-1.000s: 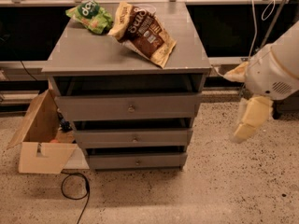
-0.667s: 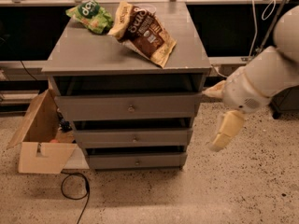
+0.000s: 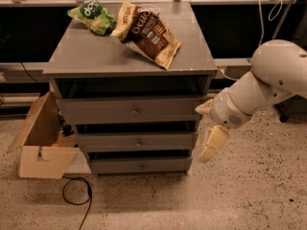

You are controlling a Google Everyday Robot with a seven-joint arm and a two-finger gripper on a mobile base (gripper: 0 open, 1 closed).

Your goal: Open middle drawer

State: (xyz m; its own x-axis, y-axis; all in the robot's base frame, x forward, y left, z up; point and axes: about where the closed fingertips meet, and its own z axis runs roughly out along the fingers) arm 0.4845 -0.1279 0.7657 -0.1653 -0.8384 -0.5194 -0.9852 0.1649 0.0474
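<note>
The grey cabinet (image 3: 129, 56) has three drawers stacked. The middle drawer (image 3: 110, 142) is the medium-height front with a small round metal knob (image 3: 138, 142); it looks closed. The taller top drawer (image 3: 96, 110) is above it and the shortest bottom drawer (image 3: 115, 166) below. My gripper (image 3: 201, 134) hangs at the cabinet's right front corner, level with the middle drawer, touching no knob. Its cream fingers (image 3: 214, 144) stand wide apart, so it is open and empty. The white arm (image 3: 268, 80) reaches in from the right.
A green snack bag (image 3: 92, 16) and a brown chip bag (image 3: 148, 32) lie on the cabinet top. An open cardboard box (image 3: 41, 150) sits on the floor at the left, with a black cable (image 3: 76, 195) beside it. A railing runs behind.
My arm and gripper have moved down and slightly left, from well right of the cabinet to its right front corner. The drawers have not moved.
</note>
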